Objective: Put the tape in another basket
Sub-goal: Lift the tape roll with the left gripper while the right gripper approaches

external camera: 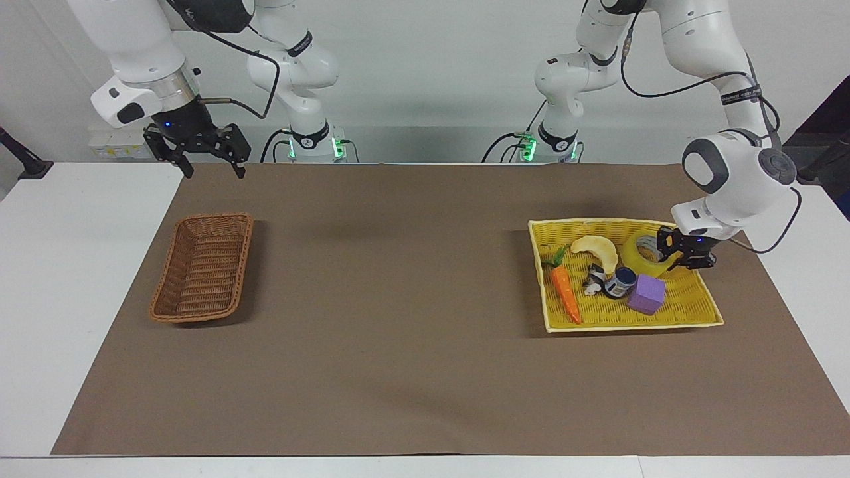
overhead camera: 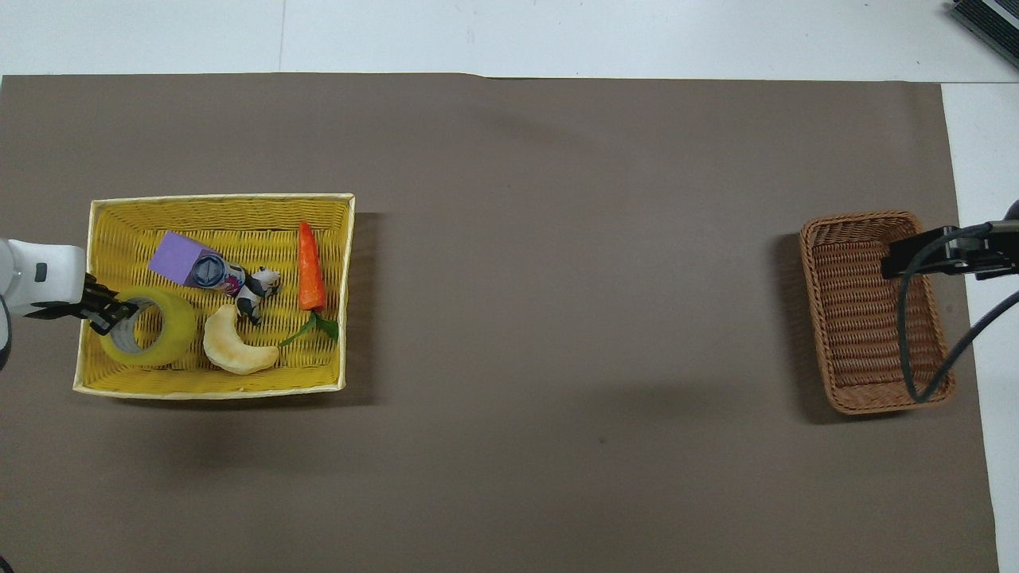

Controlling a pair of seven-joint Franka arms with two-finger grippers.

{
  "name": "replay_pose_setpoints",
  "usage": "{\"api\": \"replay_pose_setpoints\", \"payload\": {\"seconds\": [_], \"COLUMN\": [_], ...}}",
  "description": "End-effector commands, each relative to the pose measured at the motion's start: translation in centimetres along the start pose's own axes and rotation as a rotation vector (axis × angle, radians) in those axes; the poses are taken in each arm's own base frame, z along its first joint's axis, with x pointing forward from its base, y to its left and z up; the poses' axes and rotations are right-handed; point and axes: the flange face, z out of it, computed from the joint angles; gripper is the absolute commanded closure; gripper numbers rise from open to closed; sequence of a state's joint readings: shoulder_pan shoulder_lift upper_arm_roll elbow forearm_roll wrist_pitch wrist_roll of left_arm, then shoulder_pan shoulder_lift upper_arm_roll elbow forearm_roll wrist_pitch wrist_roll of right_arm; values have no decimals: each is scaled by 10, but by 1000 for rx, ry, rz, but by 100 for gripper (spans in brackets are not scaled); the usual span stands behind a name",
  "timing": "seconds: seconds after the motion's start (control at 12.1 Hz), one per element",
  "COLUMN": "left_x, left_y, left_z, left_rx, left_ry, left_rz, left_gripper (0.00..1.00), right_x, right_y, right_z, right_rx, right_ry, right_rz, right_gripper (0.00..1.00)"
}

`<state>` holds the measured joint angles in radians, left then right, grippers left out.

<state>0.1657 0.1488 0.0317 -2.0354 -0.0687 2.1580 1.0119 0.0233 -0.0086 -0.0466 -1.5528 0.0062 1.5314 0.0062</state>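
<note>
The yellow tape roll [external camera: 639,256] [overhead camera: 163,338] sits tilted in the bright yellow basket [external camera: 631,325] [overhead camera: 215,390], at its corner nearest the robots, toward the left arm's end of the table. My left gripper [external camera: 674,254] [overhead camera: 110,317] is shut on the roll's wall, one finger inside the core. The brown wicker basket [external camera: 202,269] [overhead camera: 856,318] lies empty toward the right arm's end. My right gripper [external camera: 212,171] [overhead camera: 915,256] waits open in the air over the mat's edge beside the brown basket.
In the yellow basket with the tape lie a pale crescent pastry [external camera: 597,249], an orange carrot [external camera: 564,292], a purple block [external camera: 647,295], a small dark jar [external camera: 621,282] and a little black-and-white figure [external camera: 593,279]. A brown mat [external camera: 398,299] covers the table.
</note>
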Motion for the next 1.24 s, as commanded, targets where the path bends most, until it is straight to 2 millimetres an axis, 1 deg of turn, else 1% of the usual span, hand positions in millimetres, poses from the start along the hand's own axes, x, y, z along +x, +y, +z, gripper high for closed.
{"api": "replay_pose_setpoints", "payload": {"seconds": [0.0,0.08,0.16,0.33,0.41,0.49,0.58,0.74,0.91,0.99,1.07,1.15], "left_x": [16,31,43,78,93,115,136,166,211,228,245,259], "left_y": [18,32,44,72,81,96,115,143,178,190,206,228], "left_z": [-71,-85,-89,-88,-89,-91,-92,-96,-91,-83,-76,-66], "left_rx": [24,32,33,30,16,-5,-10,-14,-39,-50,-57,-66], "left_ry": [38,49,55,79,118,181,214,261,277,278,292,296], "left_rz": [-75,-106,-163,-267,-333,-416,-469,-565,-631,-667,-684,-683], "left_gripper": [100,100,100,100,100,100,100,100,100,100,100,100], "right_x": [-7,-9,-10,-15,-14,-14,-13,-13,-11,-9,-7,-6], "right_y": [-2,-5,-6,-11,-13,-13,-15,-18,-25,-28,-39,-43], "right_z": [3,4,7,12,18,21,26,46,68,78,87,95], "right_rx": [29,72,89,136,171,201,218,286,308,359,415,447], "right_ry": [30,47,61,80,80,79,71,69,86,112,137,155], "right_rz": [-26,-22,-20,-22,-14,-8,-15,7,-30,-44,-53,-46], "right_gripper": [0,0,0,0,0,0,0,0,0,0,0,0]}}
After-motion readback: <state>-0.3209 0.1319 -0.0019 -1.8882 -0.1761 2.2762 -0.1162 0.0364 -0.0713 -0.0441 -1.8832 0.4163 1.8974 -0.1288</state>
